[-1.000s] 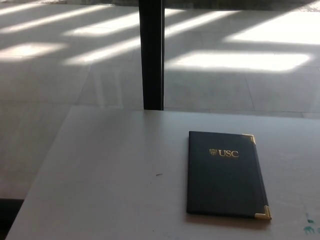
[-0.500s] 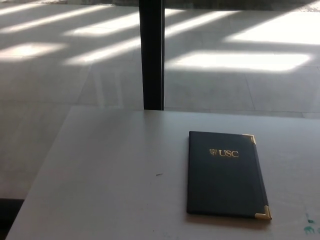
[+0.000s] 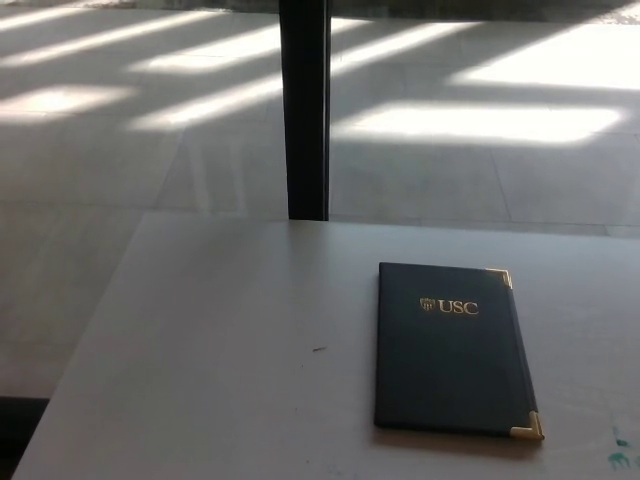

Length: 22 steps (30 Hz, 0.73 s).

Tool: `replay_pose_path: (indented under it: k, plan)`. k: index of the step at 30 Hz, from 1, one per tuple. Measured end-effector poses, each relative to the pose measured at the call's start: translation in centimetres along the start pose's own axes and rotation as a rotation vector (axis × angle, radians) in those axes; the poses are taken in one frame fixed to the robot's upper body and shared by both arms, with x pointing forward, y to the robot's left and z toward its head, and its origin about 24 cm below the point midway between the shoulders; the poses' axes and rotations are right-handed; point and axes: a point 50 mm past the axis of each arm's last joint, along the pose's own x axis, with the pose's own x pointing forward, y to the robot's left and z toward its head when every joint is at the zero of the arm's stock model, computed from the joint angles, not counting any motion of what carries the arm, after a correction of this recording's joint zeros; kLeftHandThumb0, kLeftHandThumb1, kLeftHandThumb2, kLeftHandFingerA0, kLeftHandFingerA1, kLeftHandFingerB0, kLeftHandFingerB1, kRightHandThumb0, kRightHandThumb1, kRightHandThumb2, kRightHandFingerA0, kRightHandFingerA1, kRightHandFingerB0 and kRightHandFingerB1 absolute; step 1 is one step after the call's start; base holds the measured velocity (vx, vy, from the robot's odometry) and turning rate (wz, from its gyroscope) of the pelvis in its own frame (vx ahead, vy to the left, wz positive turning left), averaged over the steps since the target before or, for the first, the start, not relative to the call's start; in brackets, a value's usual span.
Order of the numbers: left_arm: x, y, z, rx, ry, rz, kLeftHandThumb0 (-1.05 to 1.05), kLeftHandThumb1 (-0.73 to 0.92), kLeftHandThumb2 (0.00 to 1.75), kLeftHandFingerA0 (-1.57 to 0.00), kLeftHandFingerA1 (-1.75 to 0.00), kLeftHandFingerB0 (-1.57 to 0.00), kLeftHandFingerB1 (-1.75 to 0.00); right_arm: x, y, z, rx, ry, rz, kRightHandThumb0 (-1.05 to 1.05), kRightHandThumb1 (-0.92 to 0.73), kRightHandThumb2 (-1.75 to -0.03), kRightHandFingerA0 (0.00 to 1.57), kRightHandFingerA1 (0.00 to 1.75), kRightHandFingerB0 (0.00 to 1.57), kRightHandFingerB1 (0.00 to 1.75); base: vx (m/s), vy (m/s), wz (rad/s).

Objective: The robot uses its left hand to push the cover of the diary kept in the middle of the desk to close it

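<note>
A dark navy diary [image 3: 452,350] lies flat and closed on the white desk [image 3: 220,360], right of the middle. Gold "USC" lettering shows on its cover, and gold metal corners sit on its right side, top and bottom. Its spine runs along the left edge. Neither of my hands shows in the head view.
A black vertical post [image 3: 304,110] stands just beyond the desk's far edge. Sunlit tiled floor [image 3: 480,120] lies behind it. A small dark speck [image 3: 318,349] sits left of the diary, and green marks [image 3: 620,450] stain the desk's right front corner.
</note>
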Motion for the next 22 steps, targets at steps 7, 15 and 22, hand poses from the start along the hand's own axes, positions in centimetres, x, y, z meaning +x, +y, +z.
replay_pose_path:
  k: [7,15,22]
  plan:
    - [0.00,0.06,0.01,-0.004,0.000,-0.002,-0.95,0.92,0.73,-0.69,-0.72,-0.52,-0.62,-0.02,-0.12,-0.21,0.004,0.006,-0.009,-0.93,-0.88,-0.67,0.56,0.77,0.56,0.57,0.00,0.000,0.00]
    - [0.04,-0.16,-0.06,0.004,0.004,-0.006,-0.98,0.92,0.73,-0.68,-0.73,-0.56,-0.65,-0.10,-0.13,-0.04,0.012,-0.009,0.000,-0.93,-0.85,-0.66,0.65,0.77,0.61,0.57,0.00,0.000,0.00]
    - [0.00,-0.10,0.06,0.004,-0.003,-0.007,-1.00,0.86,0.77,-0.72,-0.74,-0.55,-0.65,-0.17,-0.11,-0.01,0.013,-0.013,0.004,-0.94,-0.86,-0.67,0.61,0.82,0.59,0.60,0.00,0.000,0.00]
